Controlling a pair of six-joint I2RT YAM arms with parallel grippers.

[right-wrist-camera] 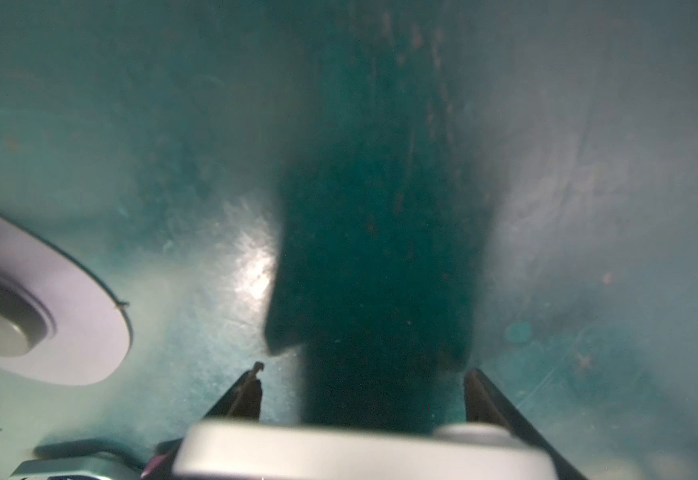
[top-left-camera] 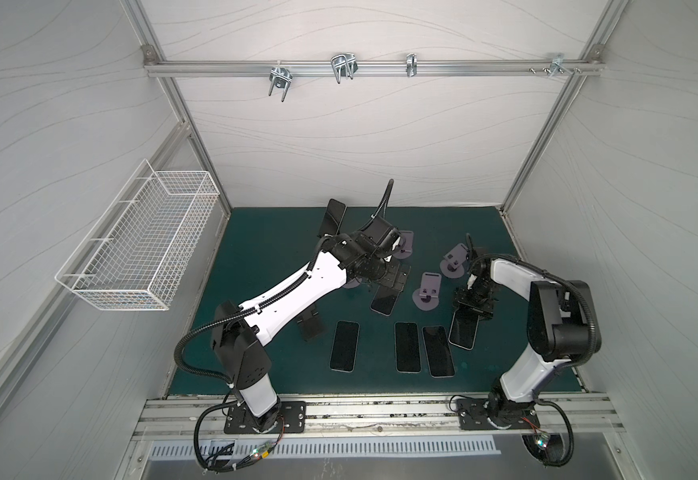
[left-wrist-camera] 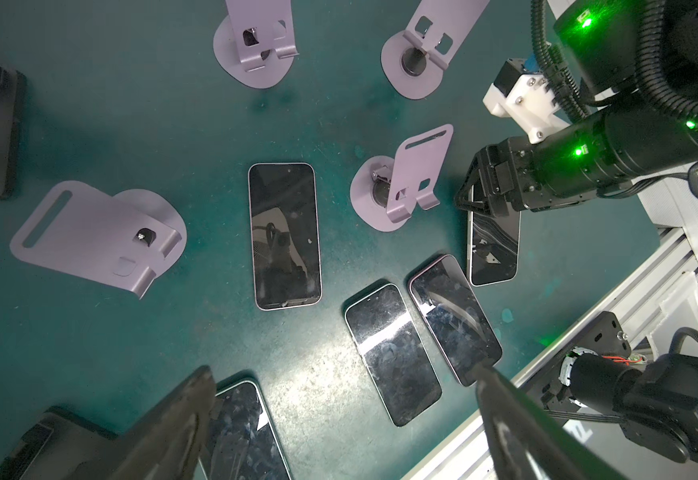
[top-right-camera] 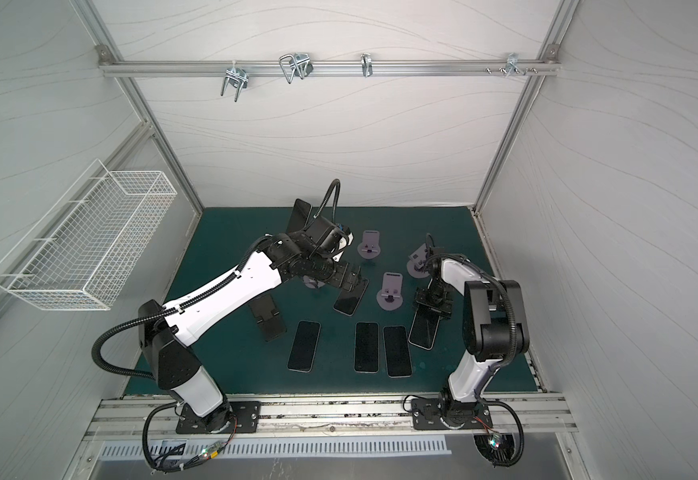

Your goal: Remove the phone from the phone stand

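At the back of the green mat, a dark phone (top-left-camera: 334, 216) leans on a black stand (top-left-camera: 326, 235). My right gripper (top-left-camera: 474, 309) is shut across the top end of another phone (top-left-camera: 463, 330) at the mat's right. In the right wrist view that phone's silvery edge (right-wrist-camera: 339, 449) lies between the fingers (right-wrist-camera: 251, 386). In the left wrist view the same phone (left-wrist-camera: 492, 249) shows under the right gripper (left-wrist-camera: 486, 199). My left gripper (top-left-camera: 395, 279) hangs wide open above a flat phone (top-left-camera: 384, 301), holding nothing; its fingertips (left-wrist-camera: 201, 386) frame mat and flat phones.
Three phones (top-left-camera: 344, 345) (top-left-camera: 407, 347) (top-left-camera: 437, 351) lie flat near the front. Empty purple stands (top-left-camera: 405, 245) (top-left-camera: 455, 259) (top-left-camera: 427, 291) stand mid-mat; another (left-wrist-camera: 97, 237) sits under the left arm. An empty black stand (top-left-camera: 310, 324) lies front left. A wire basket (top-left-camera: 139, 245) hangs on the left wall.
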